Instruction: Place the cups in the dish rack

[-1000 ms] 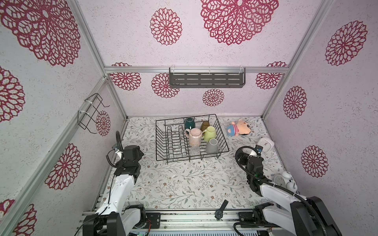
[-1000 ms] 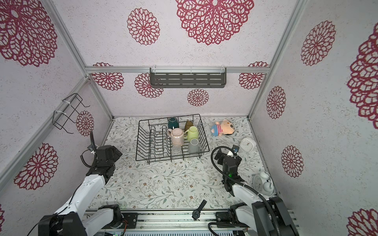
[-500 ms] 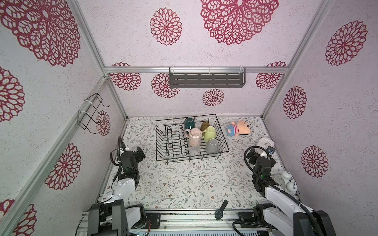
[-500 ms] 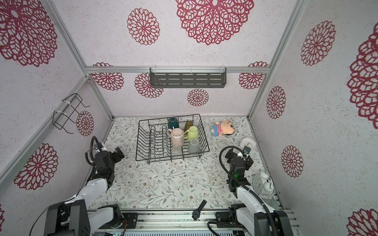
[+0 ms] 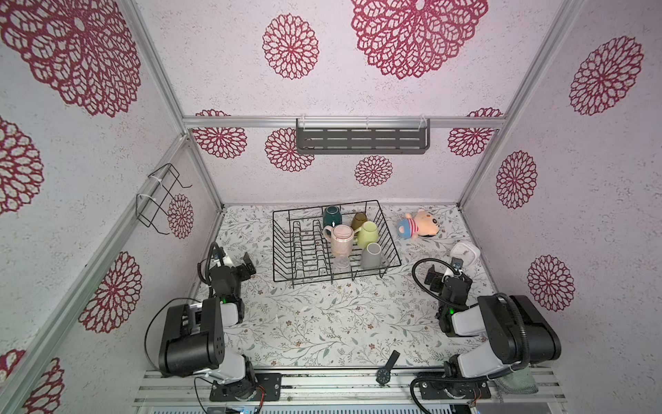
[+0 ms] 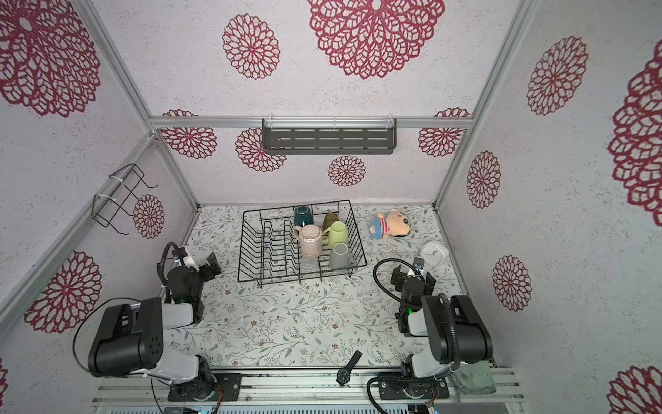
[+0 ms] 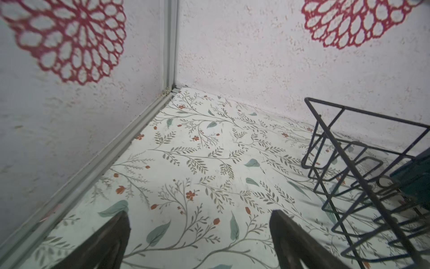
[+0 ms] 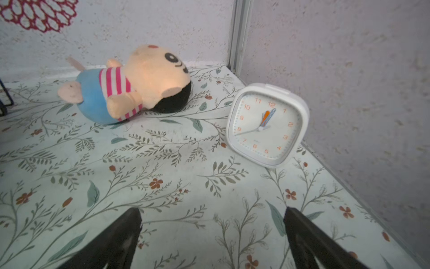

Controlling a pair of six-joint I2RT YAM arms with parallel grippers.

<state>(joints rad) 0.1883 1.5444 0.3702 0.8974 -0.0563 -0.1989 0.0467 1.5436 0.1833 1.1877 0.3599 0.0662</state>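
Observation:
The black wire dish rack [image 5: 304, 251] [image 6: 272, 251] stands at the back middle in both top views. Inside its right half are the cups: dark teal mug [image 5: 331, 216], amber tumbler [image 5: 358, 219], yellow-green mug [image 5: 368, 234], pink mug [image 5: 342, 239], clear glass [image 5: 342, 265] and grey cup [image 5: 372, 256]. My left gripper [image 5: 236, 260] [image 7: 200, 213] hangs open and empty to the left of the rack [image 7: 349, 163]. My right gripper [image 5: 446, 272] [image 8: 212, 209] is open and empty over bare mat, to the right of the rack.
A plush doll [image 5: 419, 225] [image 8: 130, 90] lies at the back right, with a white square clock [image 5: 465, 252] [image 8: 267, 125] by the right wall, close to my right gripper. A wristwatch [image 5: 387, 369] lies at the front edge. A wire bracket [image 5: 161, 197] and a grey shelf [image 5: 361, 138] hang on the walls.
Both arms have folded with their elbows raised, while the grippers have moved only a little. Both grippers stayed open and empty. The cups have not moved.

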